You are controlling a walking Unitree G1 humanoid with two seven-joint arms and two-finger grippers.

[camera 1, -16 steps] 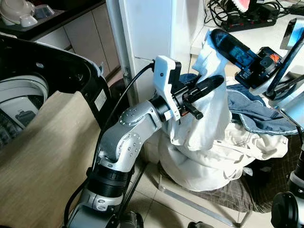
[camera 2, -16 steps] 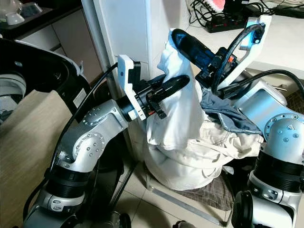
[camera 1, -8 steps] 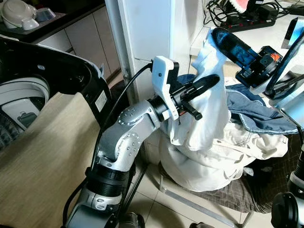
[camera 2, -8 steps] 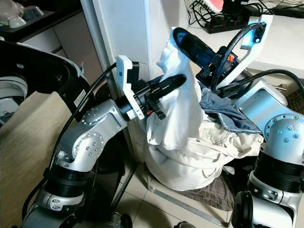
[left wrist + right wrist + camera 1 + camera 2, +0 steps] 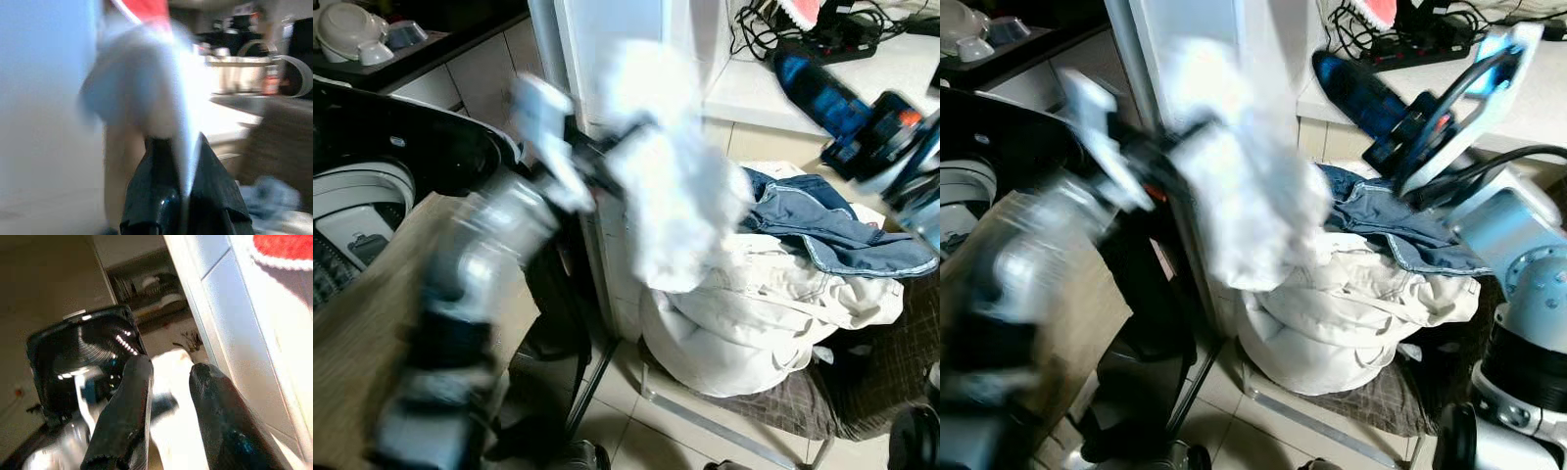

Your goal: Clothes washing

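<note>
A white garment (image 5: pixel 675 186) hangs from my left gripper (image 5: pixel 178 147), whose black fingers are shut on the cloth. That arm and the garment are smeared by motion, in front of the white pillar (image 5: pixel 607 49) and between the washing machine (image 5: pixel 372 186) and the laundry pile. The machine's lid stands up and its drum is dark. My right gripper (image 5: pixel 793 73) is up at the right, apart from the garment, open with nothing between its fingers (image 5: pixel 132 396). A cream garment (image 5: pixel 764 313) and a denim piece (image 5: pixel 822 225) lie heaped on the pile.
The laundry pile rests on a checkered cloth (image 5: pixel 803 411) over a metal frame on the tiled floor. A beige board (image 5: pixel 372 372) covers the near left. A counter with a power strip (image 5: pixel 842 29) and cables runs behind the pile.
My left arm has swung left toward the washing machine, carrying the white garment. My right gripper has let go of that garment and stayed roughly in place.
</note>
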